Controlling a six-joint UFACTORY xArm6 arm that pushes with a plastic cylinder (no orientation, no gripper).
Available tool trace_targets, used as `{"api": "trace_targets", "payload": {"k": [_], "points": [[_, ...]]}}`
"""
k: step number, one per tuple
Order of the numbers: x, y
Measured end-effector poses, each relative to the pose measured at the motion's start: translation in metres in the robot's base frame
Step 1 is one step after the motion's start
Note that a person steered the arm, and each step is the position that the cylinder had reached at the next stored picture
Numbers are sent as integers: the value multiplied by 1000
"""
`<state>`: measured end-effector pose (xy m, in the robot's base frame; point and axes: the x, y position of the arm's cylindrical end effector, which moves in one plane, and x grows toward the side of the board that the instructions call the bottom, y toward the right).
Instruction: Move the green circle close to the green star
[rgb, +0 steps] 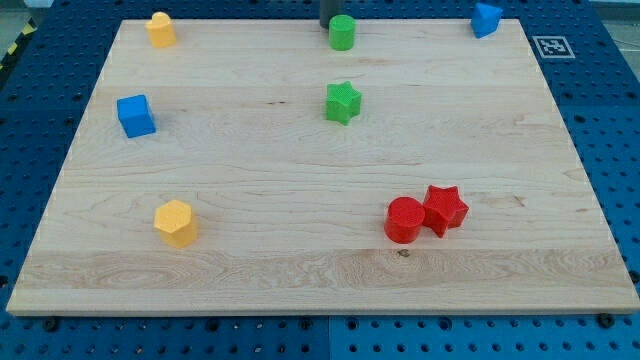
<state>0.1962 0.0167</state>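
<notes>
The green circle (342, 32) stands at the view's top edge of the wooden board, near the middle. The green star (342, 102) lies a short way below it, with a gap of bare wood between them. My tip (326, 25) shows as a dark rod end at the very top of the view, just left of the green circle and close against it. Whether it touches the circle cannot be told.
A yellow block (161, 29) sits at top left, a blue cube (135, 115) at left, a yellow hexagon (175, 222) at lower left. A red circle (405, 220) and red star (445, 209) touch at lower right. A blue block (487, 18) sits at top right.
</notes>
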Motion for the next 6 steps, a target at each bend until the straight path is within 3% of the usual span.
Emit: {"api": "trace_targets", "payload": {"k": [6], "points": [[49, 40]]}}
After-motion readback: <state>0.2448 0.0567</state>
